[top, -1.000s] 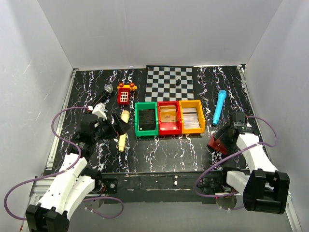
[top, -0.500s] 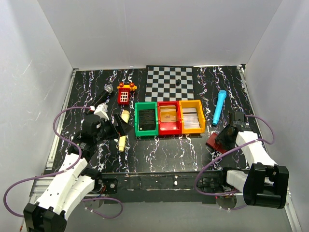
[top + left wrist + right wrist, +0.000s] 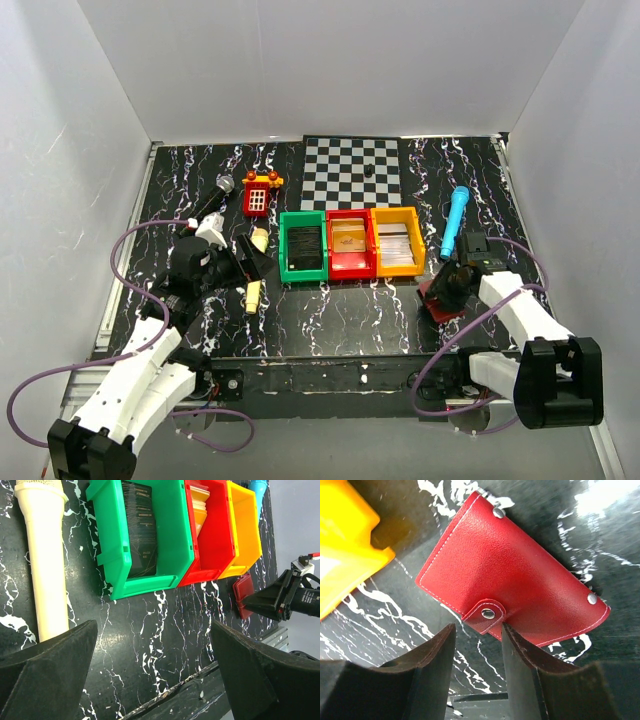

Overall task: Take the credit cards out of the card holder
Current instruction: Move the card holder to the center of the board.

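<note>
At right front of the table, the card holder lies flat on the black marbled top, near the front right corner of the yellow bin but apart from it. It is dark red and folded shut, outer side up, and its short tab with a metal stud points at the right gripper.

Right gripper: jaws partly closed, one finger on each side of the tab, tips low at the surface. The wrist view shows only a thin gap on either side. Contact with the tab: cannot tell, so no grip is confirmed.

Left gripper: jaws spread wide with nothing between them, hovering over the table on the left, to the left of the green bin. A cream tube lies just beside its left finger.

Credit cards:
- A dark one is in the green bin.
- A tan-orange one is in the red bin.
- A pale grey one is in the yellow bin.

The three bins stand touching in a row at mid-table, green to the left, red in the middle and yellow to the right. A blue toy microphone lies right of the bins, beyond the holder.
</note>
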{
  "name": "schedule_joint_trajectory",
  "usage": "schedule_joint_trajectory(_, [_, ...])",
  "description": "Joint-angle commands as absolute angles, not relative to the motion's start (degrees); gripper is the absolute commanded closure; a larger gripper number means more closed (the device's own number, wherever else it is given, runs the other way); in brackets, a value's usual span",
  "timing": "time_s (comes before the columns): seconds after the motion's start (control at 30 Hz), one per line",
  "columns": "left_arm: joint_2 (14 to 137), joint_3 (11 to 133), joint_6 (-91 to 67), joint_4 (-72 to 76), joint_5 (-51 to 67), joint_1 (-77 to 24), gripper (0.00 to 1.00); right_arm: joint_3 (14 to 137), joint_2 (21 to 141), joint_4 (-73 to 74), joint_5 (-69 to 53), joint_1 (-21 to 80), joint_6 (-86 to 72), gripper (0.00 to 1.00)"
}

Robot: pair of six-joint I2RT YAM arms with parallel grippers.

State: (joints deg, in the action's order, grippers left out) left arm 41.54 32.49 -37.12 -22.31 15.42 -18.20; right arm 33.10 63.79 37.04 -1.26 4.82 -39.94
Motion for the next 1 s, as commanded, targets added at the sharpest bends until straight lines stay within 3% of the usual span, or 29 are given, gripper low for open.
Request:
schedule_joint_trajectory(0.0, [40.5,31.9,-37.4,-21.5,14.7,-18.7,0.02,30.9,64.5,38.8,-4.0,9.5,-42.8,0.50])
schedule_joint_trajectory(0.6, [39.1,31.0,-37.9,-22.7,14.5,-19.4,0.02,33.6,65.2,41.3,-3.3,29.4,-49.9,0.48])
schedule_joint_trajectory(0.97, [39.5,31.3,-37.6,-22.9,14.0,-19.8,0.02,40.7,72.6,43.3,-0.3,43.0,-48.8,0.44])
